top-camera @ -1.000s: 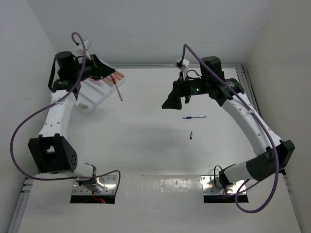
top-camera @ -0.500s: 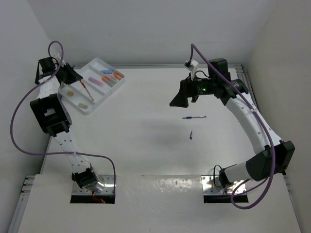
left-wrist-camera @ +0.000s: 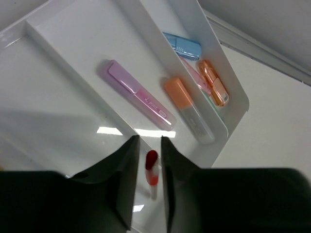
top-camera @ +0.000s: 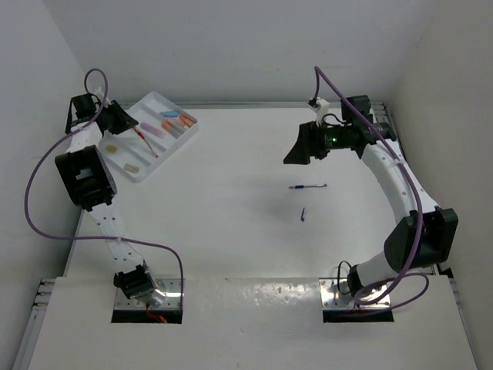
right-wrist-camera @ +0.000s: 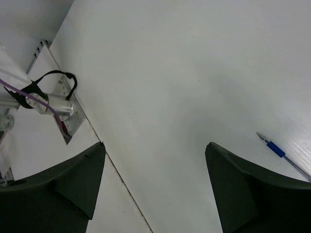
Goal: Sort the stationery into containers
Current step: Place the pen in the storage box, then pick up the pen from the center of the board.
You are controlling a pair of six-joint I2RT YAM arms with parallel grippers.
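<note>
The white tray (top-camera: 137, 176) stands at the far left; it also shows in the left wrist view (left-wrist-camera: 63, 58). It holds pink, orange and blue markers (top-camera: 176, 118) and beige erasers (top-camera: 131, 166). My left gripper (top-camera: 127, 123) reaches in from the tray's left side. Its jaws stand narrowly around the top of a red pen (left-wrist-camera: 151, 167), which slants down into a middle compartment (top-camera: 145, 142). A blue pen (top-camera: 308, 186) and a tiny purple piece (top-camera: 303, 215) lie on the table. My right gripper (top-camera: 296, 154) is open and empty above and left of the blue pen (right-wrist-camera: 282, 153).
In the left wrist view a long pink marker (left-wrist-camera: 138, 99) and an orange-capped marker (left-wrist-camera: 187, 109) lie in one compartment, with blue (left-wrist-camera: 182, 46) and orange (left-wrist-camera: 214, 90) markers in the outer one. White walls enclose the table on the left, back and right.
My left arm swung from the tray's right edge round to its far left side, carrying the red pen over a middle compartment. My right gripper drew back to the right.
</note>
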